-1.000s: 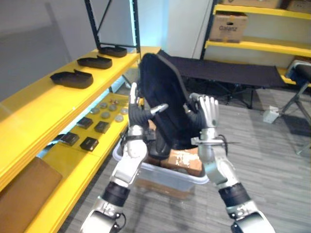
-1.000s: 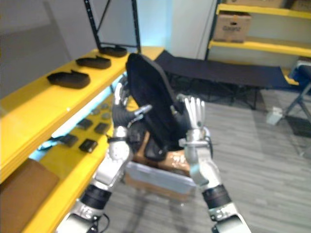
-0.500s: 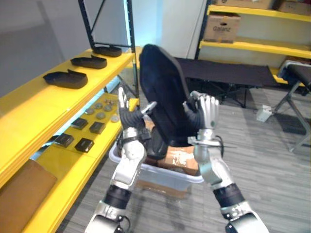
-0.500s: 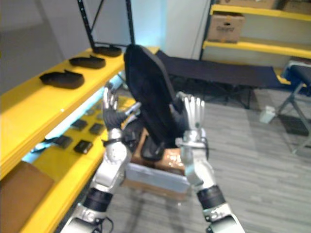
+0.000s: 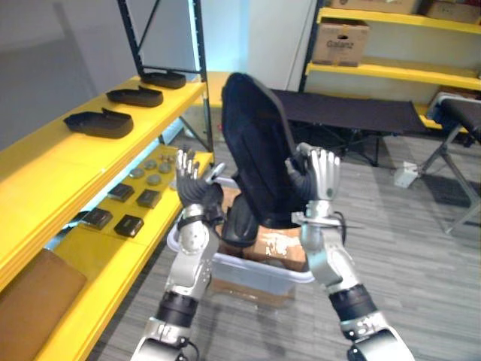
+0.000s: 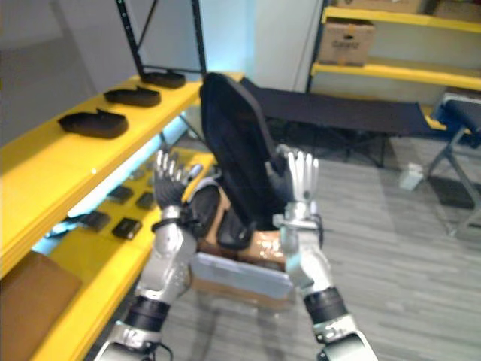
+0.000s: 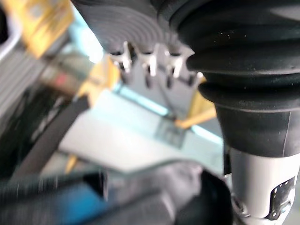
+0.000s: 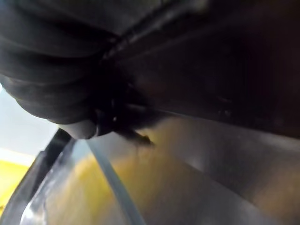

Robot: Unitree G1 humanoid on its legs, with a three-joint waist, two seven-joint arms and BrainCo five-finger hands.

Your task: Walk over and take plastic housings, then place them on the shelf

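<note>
A large black plastic housing point(image 5: 255, 143) stands upright above the clear bin point(image 5: 248, 268). My right hand point(image 5: 322, 177) is on its right edge, fingers straight up and thumb hooked round the rim. My left hand point(image 5: 188, 179) hangs apart from it, lower and to the left, open with fingers spread; its straight fingers point(image 7: 149, 65) show in the left wrist view. The right wrist view sits close against the housing's dark surface point(image 8: 211, 61). Smaller black housings point(image 6: 203, 209) lie in the bin. Three black housings point(image 5: 94, 122) rest on the yellow shelf point(image 5: 52, 169).
The shelf's lower board holds small black parts point(image 5: 129, 223) and grey discs point(image 5: 154, 165). A cardboard box point(image 5: 282, 244) sits in the bin. A dark cot point(image 5: 353, 113) stands behind, a chair point(image 5: 455, 143) at the right, and another yellow rack with a cardboard box point(image 5: 338, 43) beyond.
My left hand has come off the housing and dropped to the lower left. The housing stays upright at my right hand. The camera has shifted slightly.
</note>
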